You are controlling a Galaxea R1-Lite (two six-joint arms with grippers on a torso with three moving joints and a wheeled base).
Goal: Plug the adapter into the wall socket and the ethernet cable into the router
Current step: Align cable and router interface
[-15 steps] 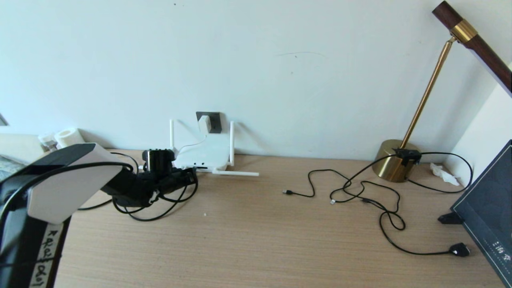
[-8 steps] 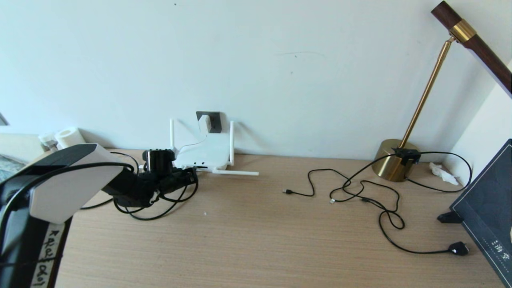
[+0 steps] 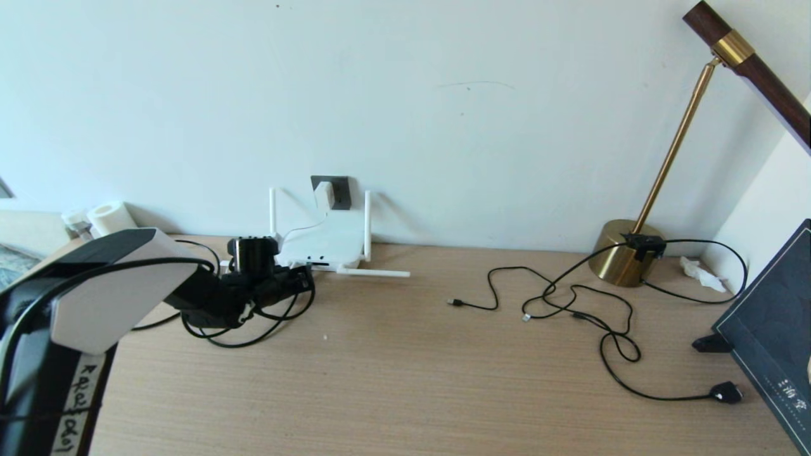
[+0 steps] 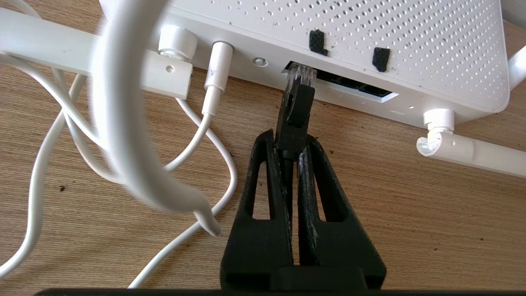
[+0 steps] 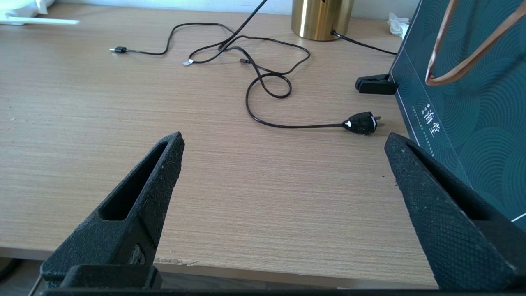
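I see a matt wood-grain bench (image 5: 246,185), slightly chipped along its near edge. The router (image 4: 411,37) looks like smooth white plastic, its shell perforated with fine holes. My left tool (image 4: 291,146) has rough, grainy black plastic fingers (image 4: 263,197). The lamp base (image 3: 616,253) is shiny brass-coloured metal.

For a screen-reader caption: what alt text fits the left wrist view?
The left gripper is shut on the ethernet cable, its clear plug tip at the dark slot in the router front edge. White cords loop over the wooden table beside it.
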